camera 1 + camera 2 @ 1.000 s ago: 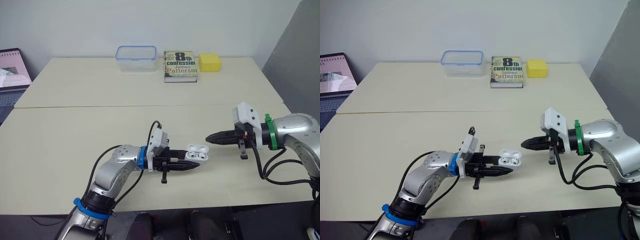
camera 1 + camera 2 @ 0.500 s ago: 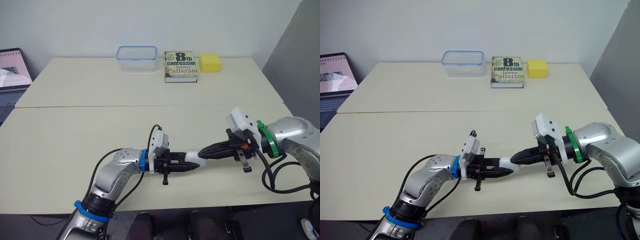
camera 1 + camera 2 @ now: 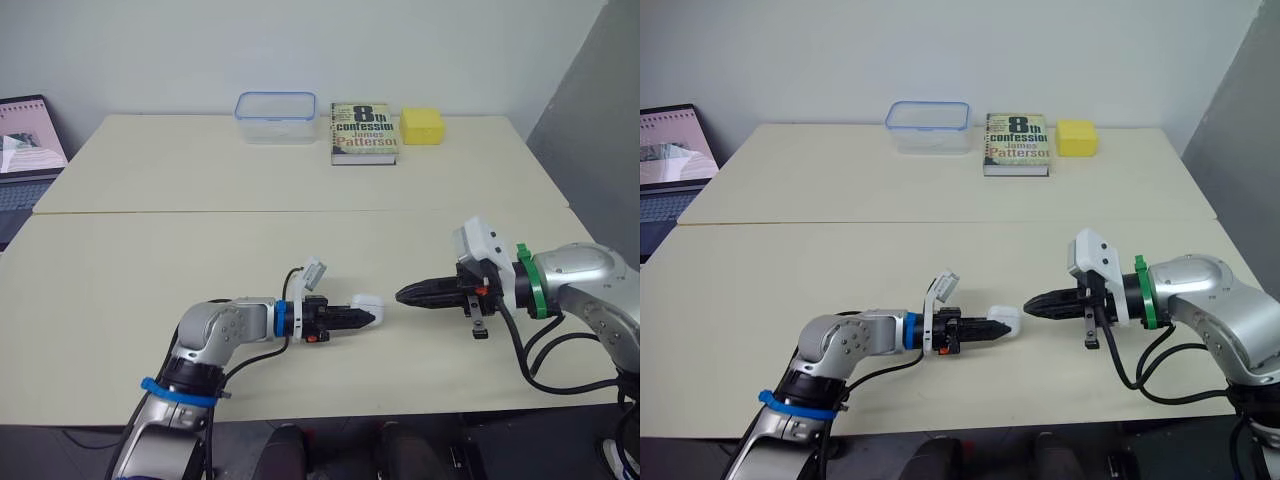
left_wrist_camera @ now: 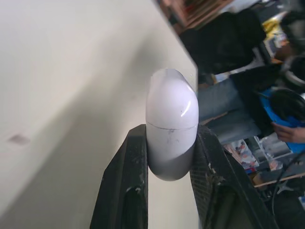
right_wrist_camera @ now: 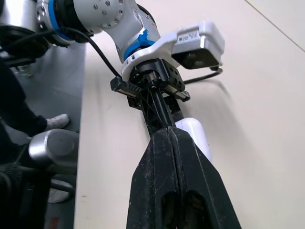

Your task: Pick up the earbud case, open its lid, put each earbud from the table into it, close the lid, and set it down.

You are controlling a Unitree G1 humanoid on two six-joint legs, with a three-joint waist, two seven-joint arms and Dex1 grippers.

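**Q.** What is shown, and how many of each, reading from left to right?

**A.** One open laptop [image 3: 25, 150] at the left edge. One clear plastic container with a blue rim [image 3: 275, 117], one paperback book [image 3: 365, 131] and one yellow block [image 3: 421, 125] stand in a row along the top centre. The last three rest on the cream table [image 3: 150, 250], whose top has one seam running across the middle of the frame. Lower down there are two grippers and one white earbud case [image 3: 366, 301].

**Q.** Where is the case, and how does it look?

**A.** It lies just below the centre of the frame, near the table's front edge. It sits at the tip of the left gripper [image 3: 360, 317], which reaches in from the lower left. The two black fingers [image 4: 125, 191] are narrowed onto the case and pinch its lower half from both sides. The case is a smooth, glossy, rounded capsule. A fine seam rings it above the fingers, and the lid is shut. It is held clear of the table.

**Q.** And the other gripper?

**A.** The right gripper [image 3: 400, 295] enters from the right and points left at the case, near it but apart. Its fingers are pressed together and hold nothing.
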